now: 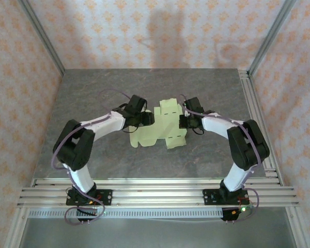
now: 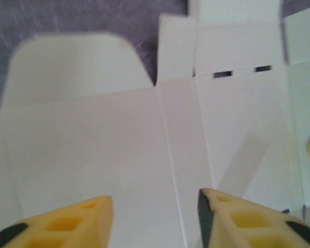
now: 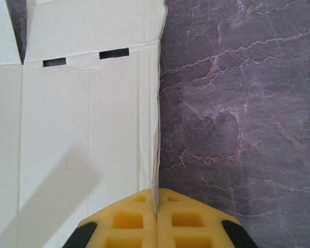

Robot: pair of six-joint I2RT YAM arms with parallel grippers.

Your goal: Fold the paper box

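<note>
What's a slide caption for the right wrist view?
Right tool pinching the edge of the unfolded paper box on the marbled grey table.

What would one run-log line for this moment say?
paper box: unfolded sheet on table | left fingers: open above sheet | right fingers: shut on its edge

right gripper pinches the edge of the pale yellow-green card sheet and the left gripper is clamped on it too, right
No: the left gripper is open, fingers apart over the pale yellow-green card sheet, per the left wrist view. The right gripper does pinch its edge.
</note>
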